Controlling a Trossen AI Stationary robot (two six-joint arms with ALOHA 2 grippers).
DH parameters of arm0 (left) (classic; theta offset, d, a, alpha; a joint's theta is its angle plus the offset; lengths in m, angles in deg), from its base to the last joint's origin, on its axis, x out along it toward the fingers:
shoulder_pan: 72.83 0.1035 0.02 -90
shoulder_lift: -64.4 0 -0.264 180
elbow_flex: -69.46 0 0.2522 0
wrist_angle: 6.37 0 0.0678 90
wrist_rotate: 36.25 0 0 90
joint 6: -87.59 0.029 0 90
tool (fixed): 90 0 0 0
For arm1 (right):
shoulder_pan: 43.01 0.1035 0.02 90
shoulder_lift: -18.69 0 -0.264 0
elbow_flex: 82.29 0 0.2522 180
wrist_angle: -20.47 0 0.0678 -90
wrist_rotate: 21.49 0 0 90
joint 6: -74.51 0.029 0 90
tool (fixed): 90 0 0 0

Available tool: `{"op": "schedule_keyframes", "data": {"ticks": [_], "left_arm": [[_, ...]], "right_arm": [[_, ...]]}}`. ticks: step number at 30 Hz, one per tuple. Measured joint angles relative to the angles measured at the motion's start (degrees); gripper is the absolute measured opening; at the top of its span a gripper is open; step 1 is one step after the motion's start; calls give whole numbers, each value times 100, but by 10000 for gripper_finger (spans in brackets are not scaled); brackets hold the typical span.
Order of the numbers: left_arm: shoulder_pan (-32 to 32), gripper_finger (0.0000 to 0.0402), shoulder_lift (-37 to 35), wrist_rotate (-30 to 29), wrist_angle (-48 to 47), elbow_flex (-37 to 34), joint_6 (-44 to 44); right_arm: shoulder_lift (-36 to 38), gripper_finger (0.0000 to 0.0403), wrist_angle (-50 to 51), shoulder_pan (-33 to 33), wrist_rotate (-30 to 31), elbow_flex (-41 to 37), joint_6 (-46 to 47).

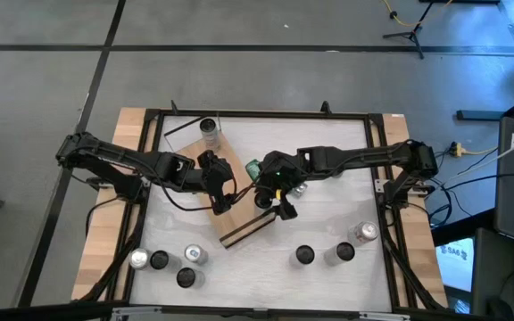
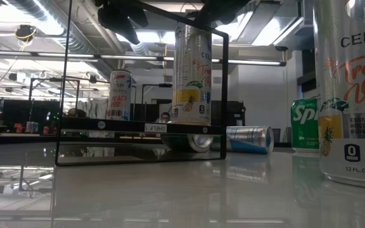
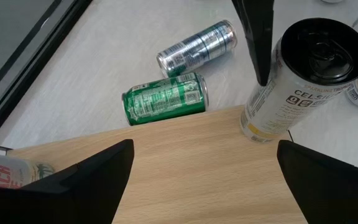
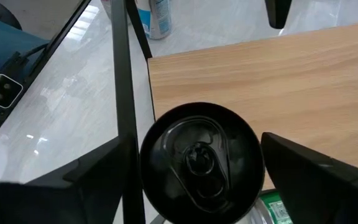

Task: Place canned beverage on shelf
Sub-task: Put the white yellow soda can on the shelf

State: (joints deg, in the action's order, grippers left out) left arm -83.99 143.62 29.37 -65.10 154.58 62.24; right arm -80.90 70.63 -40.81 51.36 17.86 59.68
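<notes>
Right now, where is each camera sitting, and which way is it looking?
High view: above, looking straight down at the table; both arms show.
Low view: at tabletop height, looking across at the shelf.
Left wrist view: on the left arm; left hand over the board.
Right wrist view: on the right arm; right hand around the black-topped can.
Both wrist views share that can.

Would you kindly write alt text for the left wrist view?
A tall black-topped can stands on the light-wood shelf, with a dark gripper finger of the other arm beside it. Beyond the shelf edge, a green can and a silver can lie on the white table.
</notes>
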Motion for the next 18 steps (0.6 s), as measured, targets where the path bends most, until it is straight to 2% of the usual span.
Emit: {"op": "schedule_keyframes", "data": {"ticks": [10,14,18], "left_arm": [[0,386,0,-12,0,0,0],[-1,386,-11,-35,0,0,8],[1,386,-20,-44,-2,0,50]], "right_arm": [[9,255,-24,7,225,2,250],[9,248,-90,-2,275,2,332],[-4,260,-270,0,425,-3,441]]}}
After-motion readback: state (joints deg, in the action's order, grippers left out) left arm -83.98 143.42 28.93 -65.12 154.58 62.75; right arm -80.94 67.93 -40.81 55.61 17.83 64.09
